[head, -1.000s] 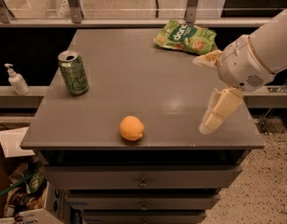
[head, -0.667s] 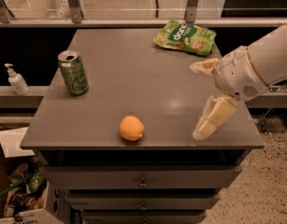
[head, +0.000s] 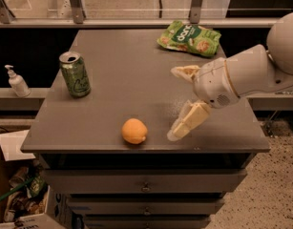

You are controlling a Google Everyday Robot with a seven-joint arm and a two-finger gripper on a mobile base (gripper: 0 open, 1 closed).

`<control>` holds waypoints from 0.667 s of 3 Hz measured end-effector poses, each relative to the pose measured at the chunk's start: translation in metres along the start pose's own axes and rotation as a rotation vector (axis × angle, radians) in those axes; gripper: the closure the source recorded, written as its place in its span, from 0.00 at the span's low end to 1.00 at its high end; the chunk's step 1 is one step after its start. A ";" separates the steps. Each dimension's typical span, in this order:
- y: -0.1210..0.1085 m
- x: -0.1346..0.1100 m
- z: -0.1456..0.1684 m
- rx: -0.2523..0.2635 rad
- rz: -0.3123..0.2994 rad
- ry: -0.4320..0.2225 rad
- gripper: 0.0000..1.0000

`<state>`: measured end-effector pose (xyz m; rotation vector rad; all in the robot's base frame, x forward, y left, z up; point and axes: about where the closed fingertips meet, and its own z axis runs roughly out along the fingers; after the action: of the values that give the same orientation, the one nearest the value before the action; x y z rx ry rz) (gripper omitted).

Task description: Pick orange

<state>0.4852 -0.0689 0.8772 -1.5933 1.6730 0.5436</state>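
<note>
The orange (head: 134,130) is seen near the front edge of the desk (head: 127,75), with bare surface left around it. The green can (head: 75,74) is set well apart at the left. The claw (head: 173,103) is held wide open, nothing gripped, just right of the orange and apart from it.

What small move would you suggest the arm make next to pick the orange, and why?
Probably ease the gripper sideways toward the orange, so the open fingers come to either side of it. The gripper sits beside the orange, not touching it, with bare tabletop between them, and holds nothing.
</note>
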 end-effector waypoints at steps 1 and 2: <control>-0.001 -0.008 0.023 -0.011 0.002 -0.062 0.00; 0.008 -0.018 0.045 -0.036 0.008 -0.118 0.00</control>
<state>0.4870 -0.0223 0.8607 -1.5498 1.5903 0.6624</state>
